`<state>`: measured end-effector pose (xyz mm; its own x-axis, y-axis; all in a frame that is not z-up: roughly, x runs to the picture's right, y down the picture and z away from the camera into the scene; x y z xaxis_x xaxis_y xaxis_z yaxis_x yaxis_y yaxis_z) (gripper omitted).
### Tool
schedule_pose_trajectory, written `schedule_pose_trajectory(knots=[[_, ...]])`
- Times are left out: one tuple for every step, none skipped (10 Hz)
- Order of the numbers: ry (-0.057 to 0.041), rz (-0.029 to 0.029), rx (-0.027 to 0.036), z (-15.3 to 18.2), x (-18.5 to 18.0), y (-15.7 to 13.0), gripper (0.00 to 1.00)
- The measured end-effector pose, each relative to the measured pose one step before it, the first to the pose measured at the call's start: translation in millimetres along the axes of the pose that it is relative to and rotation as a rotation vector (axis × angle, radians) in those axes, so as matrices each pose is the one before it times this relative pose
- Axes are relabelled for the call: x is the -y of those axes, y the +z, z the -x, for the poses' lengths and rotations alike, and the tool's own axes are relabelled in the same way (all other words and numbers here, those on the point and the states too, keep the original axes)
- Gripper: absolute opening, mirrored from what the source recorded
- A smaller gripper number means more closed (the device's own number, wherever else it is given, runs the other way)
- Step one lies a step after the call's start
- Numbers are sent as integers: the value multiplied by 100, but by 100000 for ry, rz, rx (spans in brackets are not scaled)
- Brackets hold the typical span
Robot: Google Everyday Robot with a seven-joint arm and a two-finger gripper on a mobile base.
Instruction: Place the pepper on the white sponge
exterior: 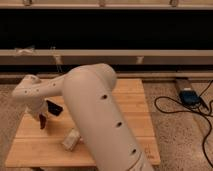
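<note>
My gripper point(41, 119) is at the left side of the wooden table point(135, 107), under the white wrist of my arm point(95, 110). It is shut on the pepper point(42, 122), a slim dark red piece that hangs upright just above the tabletop. The white sponge point(71, 140), a cream block, lies on the table to the right of the gripper and nearer the front edge, partly behind my arm. The gripper is apart from the sponge.
A flat black rectangular object point(54, 107) lies just right of the gripper. My bulky arm hides the table's middle. A blue box point(190, 96) with black cables point(175, 107) lies on the floor at the right. A dark shelf wall point(106, 30) stands behind.
</note>
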<state>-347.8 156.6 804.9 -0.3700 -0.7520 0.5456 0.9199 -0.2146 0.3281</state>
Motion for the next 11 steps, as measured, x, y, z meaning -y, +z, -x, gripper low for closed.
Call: schedule_pose_trajectory(knots=[[1175, -1049, -532, 1582, -1763, -1408, 0], [1495, -586, -329, 1489, -1769, -1013, 0], [1893, -382, 31, 1426, -1848, -613, 0], [1713, -331, 67, 1071, -1501, -422, 0], [2410, -345, 196, 1437, -2113, -444, 0], [2084, -256, 293, 1193, -1842, -246, 0], [1736, -144, 595, 1065, -1644, 114, 0], [1163, 193, 667, 855, -1398, 407, 0], [905, 279, 1235, 781, -1185, 795, 0], [-123, 399, 1006, 467, -705, 748, 0], [-903, 588, 875, 449, -231, 397, 0]])
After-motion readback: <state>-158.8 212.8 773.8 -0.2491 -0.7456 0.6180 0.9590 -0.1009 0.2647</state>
